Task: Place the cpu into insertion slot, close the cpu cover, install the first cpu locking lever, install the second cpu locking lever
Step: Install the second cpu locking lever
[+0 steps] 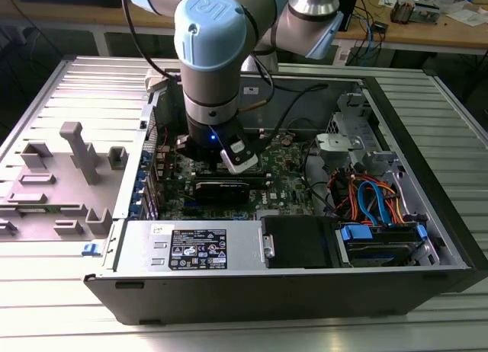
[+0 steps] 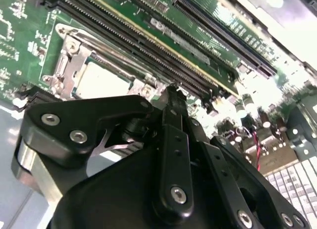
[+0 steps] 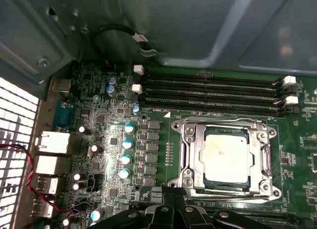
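The cpu [image 3: 225,157] lies flat in the insertion slot [image 3: 184,182], its dull silver top showing through the window of the cpu cover [image 3: 195,152], which lies down over it. Thin metal levers [image 3: 218,121] run along the socket's edges; whether they are latched I cannot tell. My gripper [image 3: 173,197] hovers just beside the socket's edge, fingers together and holding nothing. In the second wrist view the gripper [image 2: 174,92] is close to the memory slots beside the cpu [image 2: 101,83]. In the exterior view the gripper [image 1: 221,163] reaches down into the open computer case over the green motherboard [image 1: 286,180].
Long black memory slots [image 3: 213,92] run beside the socket. Capacitors [image 3: 128,144] and rear ports [image 3: 52,142] stand on its other side. A black memory module [image 1: 221,188], a power supply [image 1: 194,245] and drive cables [image 1: 374,200] crowd the case. A grey fixture [image 1: 69,177] lies at the exterior view's left.
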